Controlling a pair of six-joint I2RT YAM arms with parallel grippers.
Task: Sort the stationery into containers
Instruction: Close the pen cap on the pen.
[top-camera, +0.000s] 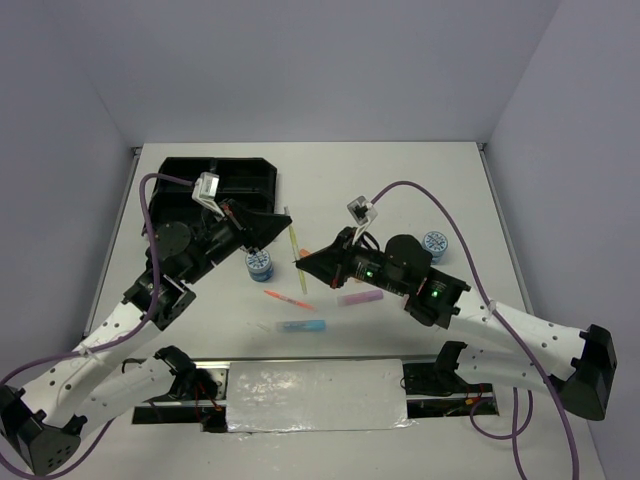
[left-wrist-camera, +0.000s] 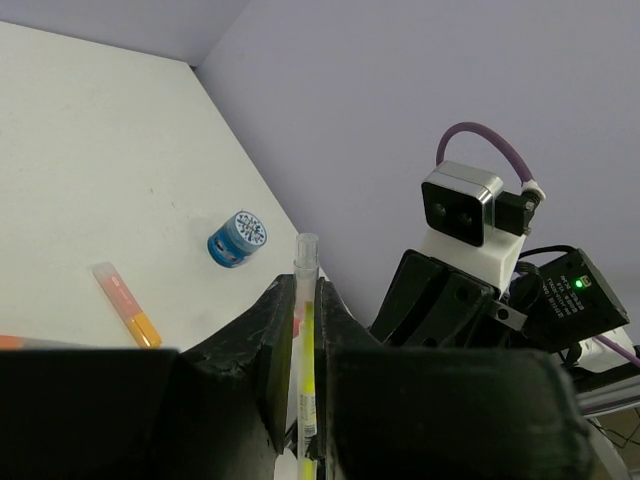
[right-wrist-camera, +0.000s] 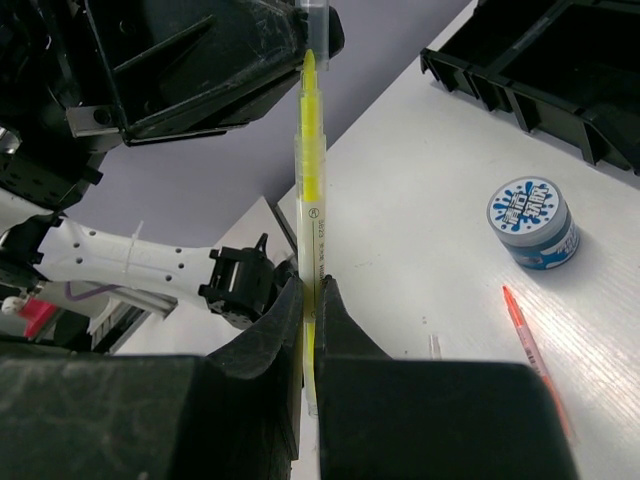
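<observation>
Left gripper and right gripper both clamp the thin yellow plastic pen; right should release before left heads toward eleven o'clock.

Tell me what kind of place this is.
Probably a robot lab workcell: a white table boxed in by plain lavender walls, with the left arm and right arm bolted at its near edge, both gripping one yellow pen.
</observation>
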